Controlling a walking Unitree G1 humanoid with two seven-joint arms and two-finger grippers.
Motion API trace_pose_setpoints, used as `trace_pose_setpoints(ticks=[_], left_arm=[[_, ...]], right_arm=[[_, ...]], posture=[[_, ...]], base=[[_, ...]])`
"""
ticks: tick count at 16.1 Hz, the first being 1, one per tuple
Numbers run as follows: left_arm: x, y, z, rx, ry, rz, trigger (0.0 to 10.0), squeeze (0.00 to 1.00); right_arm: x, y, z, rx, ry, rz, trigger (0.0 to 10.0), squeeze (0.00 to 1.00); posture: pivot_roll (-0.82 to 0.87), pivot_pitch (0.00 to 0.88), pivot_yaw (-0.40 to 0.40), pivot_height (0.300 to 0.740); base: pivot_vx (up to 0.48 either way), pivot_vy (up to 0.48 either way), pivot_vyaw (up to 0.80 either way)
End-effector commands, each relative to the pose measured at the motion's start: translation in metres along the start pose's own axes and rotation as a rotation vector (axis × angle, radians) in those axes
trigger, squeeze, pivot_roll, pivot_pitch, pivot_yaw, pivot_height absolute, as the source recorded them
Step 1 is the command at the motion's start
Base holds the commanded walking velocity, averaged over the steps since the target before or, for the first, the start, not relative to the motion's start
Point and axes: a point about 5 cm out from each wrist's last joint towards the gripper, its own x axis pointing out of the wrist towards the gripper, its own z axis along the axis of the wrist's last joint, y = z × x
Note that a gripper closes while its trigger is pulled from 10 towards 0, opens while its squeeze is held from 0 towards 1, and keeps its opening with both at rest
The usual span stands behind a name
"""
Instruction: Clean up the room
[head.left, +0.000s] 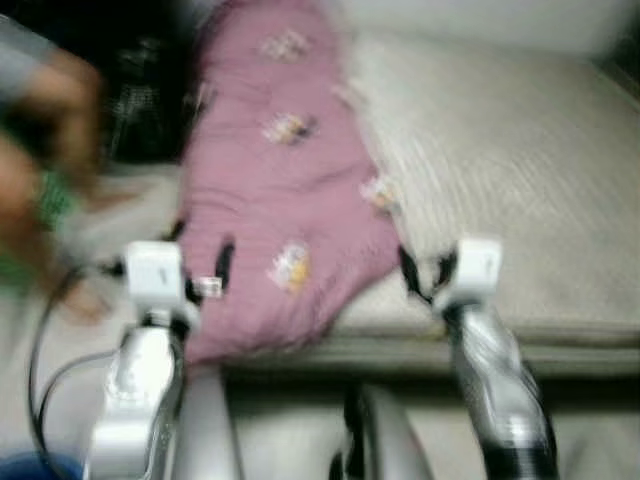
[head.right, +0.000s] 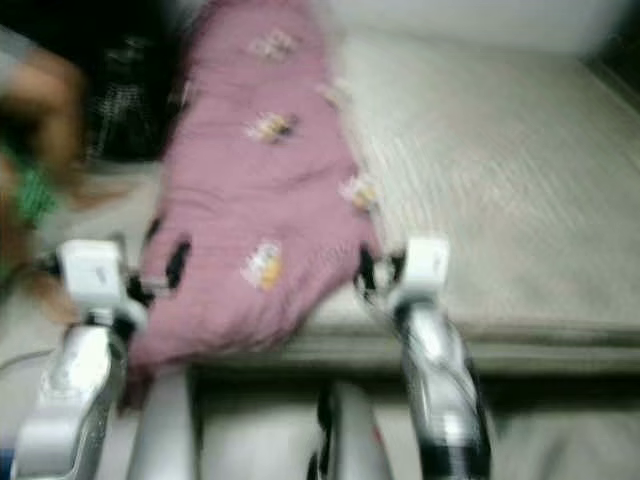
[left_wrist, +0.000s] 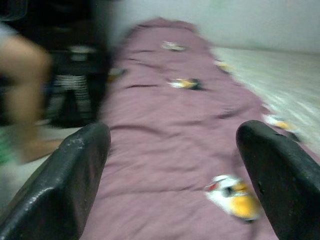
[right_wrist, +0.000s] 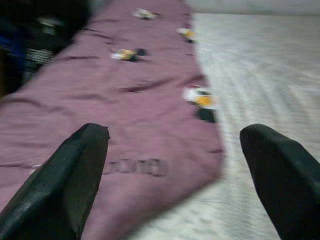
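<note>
Blanket (head.left: 280, 190) of dusty pink cloth, printed with small yellow-and-white figures, lies stretched lengthwise along the left side of a bed (head.left: 520, 180) covered in a pale, ribbed sheet. Its near end reaches the front edge of the mattress and droops a little over it, just to the robot's left of centre. All the pictures are blurred, so fine detail is lost.

Both arms are raised in front of the robot at the foot of the bed. The left gripper (left_wrist: 175, 175) hovers low above the near end of the blanket, its two black fingers (left_wrist: 65, 185) spread wide apart with nothing between them; one of the yellow printed figures sits on the cloth between the fingertips. The fingers do not touch the cloth.

The right gripper (right_wrist: 175, 170) is at the blanket's near right corner, where the pink cloth meets the pale sheet. Its fingers (right_wrist: 70, 175) are likewise spread wide and hold nothing; one finger stands over the blanket and the other over the bare sheet.

At the far left, beside the bed, a person's bare legs are in view, blurred, in front of a dark shape. A black cable (head.left: 40, 340) loops down beside the robot's left arm.
</note>
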Motion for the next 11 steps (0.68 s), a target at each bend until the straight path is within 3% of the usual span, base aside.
trace_pose_setpoints(ticks=[1, 3, 5, 8, 11], left_arm=[[0.001, -0.001, -0.004, -0.004, 0.026, -0.01, 10.0, 0.0], [0.001, -0.001, -0.003, -0.009, 0.027, 0.004, 10.0, 0.0], [-0.001, 0.006, 0.0, 0.017, 0.036, 0.084, 10.0, 0.0], [-0.02, 0.02, 0.003, 0.012, 0.053, 0.196, 10.0, 0.0], [-0.046, 0.029, -0.002, 0.016, 0.104, 0.205, 10.0, 0.0]], right_arm=[[-0.003, 0.0, -0.005, 0.01, 0.017, -0.002, 10.0, 0.0], [-0.003, 0.0, -0.005, 0.007, 0.019, 0.002, 10.0, 0.0], [-0.001, 0.008, -0.006, 0.004, 0.044, 0.043, 10.0, 0.0], [0.005, 0.03, -0.018, -0.004, 0.127, 0.178, 10.0, 0.0], [0.023, 0.06, -0.03, -0.014, 0.16, 0.299, 10.0, 0.0]], posture=[[0.03, 0.115, -0.093, 0.595], [0.03, 0.117, -0.097, 0.595], [0.04, 0.137, -0.1, 0.595], [0.09, 0.199, -0.114, 0.595], [0.14, 0.243, -0.127, 0.595]], base=[[0.0, 0.0, 0.0], [0.0, 0.0, 0.0], [0.0, 0.0, 0.0], [0.0, 0.0, 0.0], [0.0, 0.0, 0.0]])
